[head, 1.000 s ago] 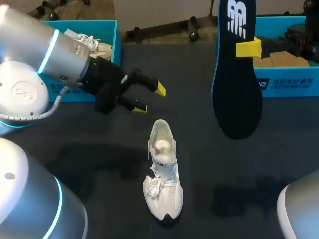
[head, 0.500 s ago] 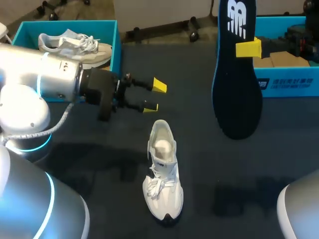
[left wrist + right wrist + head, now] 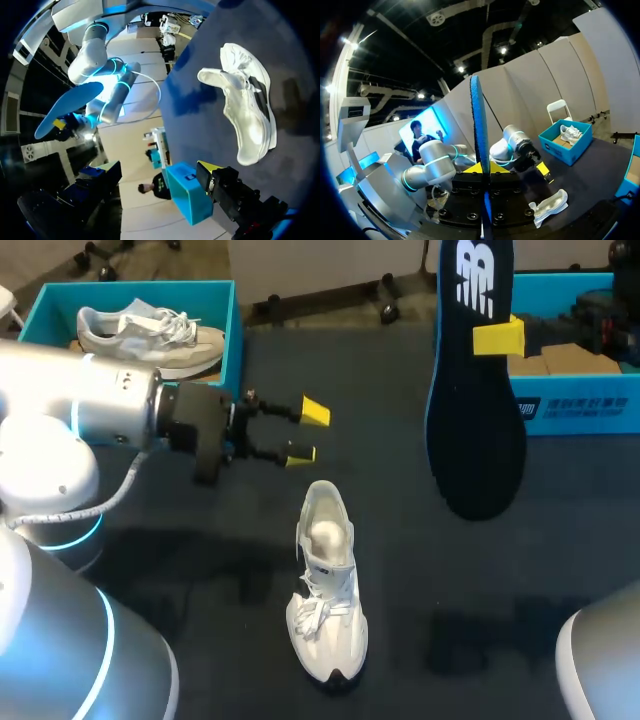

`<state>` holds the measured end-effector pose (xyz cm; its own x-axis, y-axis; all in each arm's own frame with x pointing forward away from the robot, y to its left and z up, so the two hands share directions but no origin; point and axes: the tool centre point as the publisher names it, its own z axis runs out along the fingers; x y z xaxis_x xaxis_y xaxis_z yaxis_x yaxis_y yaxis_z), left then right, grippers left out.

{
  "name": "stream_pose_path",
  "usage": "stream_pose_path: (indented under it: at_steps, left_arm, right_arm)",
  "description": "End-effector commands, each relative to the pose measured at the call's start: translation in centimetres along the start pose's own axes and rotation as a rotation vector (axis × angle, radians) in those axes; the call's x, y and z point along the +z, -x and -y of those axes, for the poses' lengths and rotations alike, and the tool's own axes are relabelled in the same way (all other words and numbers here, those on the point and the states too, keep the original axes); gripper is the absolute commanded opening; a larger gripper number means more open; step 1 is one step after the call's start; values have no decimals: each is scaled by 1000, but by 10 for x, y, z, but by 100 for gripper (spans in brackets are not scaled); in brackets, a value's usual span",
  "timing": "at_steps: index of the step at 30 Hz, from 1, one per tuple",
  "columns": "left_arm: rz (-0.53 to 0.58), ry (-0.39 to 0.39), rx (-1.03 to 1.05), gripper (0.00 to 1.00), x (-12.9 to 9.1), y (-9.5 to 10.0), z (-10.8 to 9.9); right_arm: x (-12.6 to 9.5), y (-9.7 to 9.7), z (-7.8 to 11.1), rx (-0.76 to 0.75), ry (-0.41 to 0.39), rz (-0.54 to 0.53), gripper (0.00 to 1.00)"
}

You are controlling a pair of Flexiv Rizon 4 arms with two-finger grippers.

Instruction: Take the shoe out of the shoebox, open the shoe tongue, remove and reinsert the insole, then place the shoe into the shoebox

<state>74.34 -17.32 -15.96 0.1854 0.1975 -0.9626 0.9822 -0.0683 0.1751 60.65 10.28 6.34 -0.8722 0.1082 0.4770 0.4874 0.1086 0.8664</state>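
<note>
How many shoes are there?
2. One white shoe lies on the table; a second shoe sits in the left shoebox. The right shoebox may hide more.

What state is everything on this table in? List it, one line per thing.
white shoe: on its sole on the table, outside both boxes, not gripped.
insole: out of the shoe, held upright in the air.
right gripper: shut on the insole.
left gripper: open, empty, apart from the white shoe.
left shoebox: open, a second shoe lying inside.
right shoebox: open, no shoe visible in it.
</note>
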Motion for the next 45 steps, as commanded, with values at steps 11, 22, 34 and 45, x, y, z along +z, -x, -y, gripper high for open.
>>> stream_pose_path:
  at_steps: [11,22,34,45]
  left_arm:
    - [78,90,45,100,-17,8,-23]
    - [149,85,55,100,-19,9,-37]
    - [149,85,55,100,-19,9,-37]
    - [149,85,55,100,-19,9,-37]
  right_arm:
    - [18,50,0,132,-43,-30,0]
    - [49,131,5,381,-63,-132,0]
    - [49,131,5,381,-63,-132,0]
    - [51,188,23,599,-57,-53,0]
